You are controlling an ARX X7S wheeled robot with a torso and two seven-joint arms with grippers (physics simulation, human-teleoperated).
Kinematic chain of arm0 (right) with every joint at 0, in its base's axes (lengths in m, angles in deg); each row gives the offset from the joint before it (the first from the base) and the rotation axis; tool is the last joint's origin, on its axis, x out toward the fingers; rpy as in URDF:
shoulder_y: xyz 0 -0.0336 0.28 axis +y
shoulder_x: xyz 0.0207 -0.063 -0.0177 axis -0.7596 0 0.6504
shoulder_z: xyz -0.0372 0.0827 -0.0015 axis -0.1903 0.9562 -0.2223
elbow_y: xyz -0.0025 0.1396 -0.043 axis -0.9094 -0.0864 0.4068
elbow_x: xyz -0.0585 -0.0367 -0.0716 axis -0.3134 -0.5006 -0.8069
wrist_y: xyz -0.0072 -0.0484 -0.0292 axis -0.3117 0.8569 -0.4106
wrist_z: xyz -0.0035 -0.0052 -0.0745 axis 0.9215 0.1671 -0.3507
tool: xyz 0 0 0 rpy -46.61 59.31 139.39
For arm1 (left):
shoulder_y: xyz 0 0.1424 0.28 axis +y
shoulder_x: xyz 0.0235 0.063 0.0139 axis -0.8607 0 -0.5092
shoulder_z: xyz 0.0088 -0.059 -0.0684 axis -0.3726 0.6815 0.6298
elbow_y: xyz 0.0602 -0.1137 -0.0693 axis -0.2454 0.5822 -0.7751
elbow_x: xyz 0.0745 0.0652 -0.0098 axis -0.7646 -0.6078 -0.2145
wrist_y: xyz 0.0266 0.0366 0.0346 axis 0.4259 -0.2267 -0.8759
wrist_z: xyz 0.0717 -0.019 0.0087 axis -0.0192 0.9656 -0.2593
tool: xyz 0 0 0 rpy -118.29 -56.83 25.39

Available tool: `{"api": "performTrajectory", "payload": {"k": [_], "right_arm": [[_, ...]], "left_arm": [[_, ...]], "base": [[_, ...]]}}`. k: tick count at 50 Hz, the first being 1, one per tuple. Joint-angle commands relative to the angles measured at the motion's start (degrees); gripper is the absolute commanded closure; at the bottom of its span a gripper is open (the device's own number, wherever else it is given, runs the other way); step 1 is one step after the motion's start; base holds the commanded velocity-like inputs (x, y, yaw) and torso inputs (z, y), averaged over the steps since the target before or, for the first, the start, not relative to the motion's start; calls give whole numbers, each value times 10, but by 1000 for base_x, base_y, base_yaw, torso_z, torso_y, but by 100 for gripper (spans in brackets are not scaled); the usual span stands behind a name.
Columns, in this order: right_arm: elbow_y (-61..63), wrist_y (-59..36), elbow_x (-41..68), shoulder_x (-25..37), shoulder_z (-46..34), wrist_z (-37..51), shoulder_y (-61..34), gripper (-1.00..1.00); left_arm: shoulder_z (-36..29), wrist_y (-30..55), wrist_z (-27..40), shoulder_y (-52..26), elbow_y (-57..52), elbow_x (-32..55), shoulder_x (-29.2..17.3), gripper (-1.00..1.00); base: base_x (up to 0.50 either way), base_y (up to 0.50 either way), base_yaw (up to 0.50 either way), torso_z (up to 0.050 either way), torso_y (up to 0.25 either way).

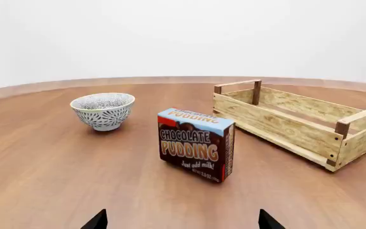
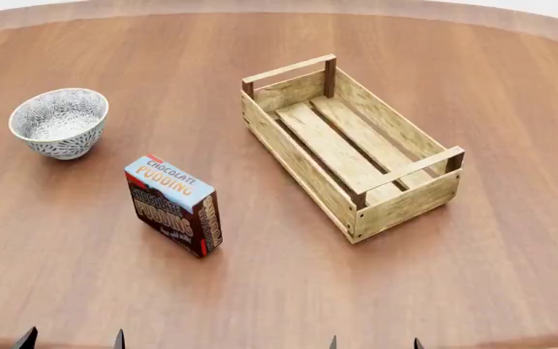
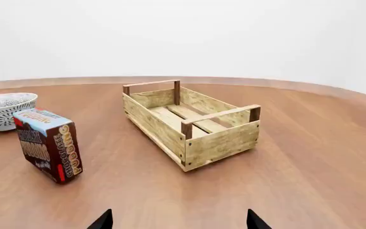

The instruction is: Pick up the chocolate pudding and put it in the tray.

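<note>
The chocolate pudding (image 2: 174,206) is a small carton with a light-blue top and dark brown sides. It stands upright on the wooden table (image 2: 85,262), left of centre. It also shows in the left wrist view (image 1: 196,143) and the right wrist view (image 3: 47,144). The tray (image 2: 350,144) is an empty light-wood slatted crate to its right, seen too in the left wrist view (image 1: 297,121) and the right wrist view (image 3: 191,121). My left gripper (image 2: 72,339) and right gripper (image 2: 374,342) are open and empty at the near table edge, well short of the carton.
A grey-white patterned bowl (image 2: 60,122) stands at the left, behind the carton; it also shows in the left wrist view (image 1: 103,110) and the right wrist view (image 3: 2,110). The round table's far edge curves behind the tray.
</note>
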Motion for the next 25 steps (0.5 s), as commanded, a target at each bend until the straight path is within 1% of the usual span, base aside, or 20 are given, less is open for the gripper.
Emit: {"api": "performTrajectory", "payload": {"k": [1,6,12,19,25], "right_arm": [[-1,6,74,73,-88,87,-6,-100],[25,-5,49,95,-104,84,-7,-100],[71,-43,28,111,-118,86,-12,-100],[68,-51,27,111,-125,86,-24,-100],[64,-54,28,109,-130,86,-30,-100]], "left_arm": [[-10,4,10,0,-4,9,-9,-100],[-21,7,31,-2,-12,0,-23,-100],[-31,23,40,-4,-34,-5,-35,-100],[-46,25,54,-14,-24,-20,-41,-100],[-54,18,63,-13,-20,-21,-43,-100]], "base": [[0,0,0,0,0],[0,0,0,0,0],[0,0,0,0,0],[55,11,0,0,0],[183,65,0,0,0]]}}
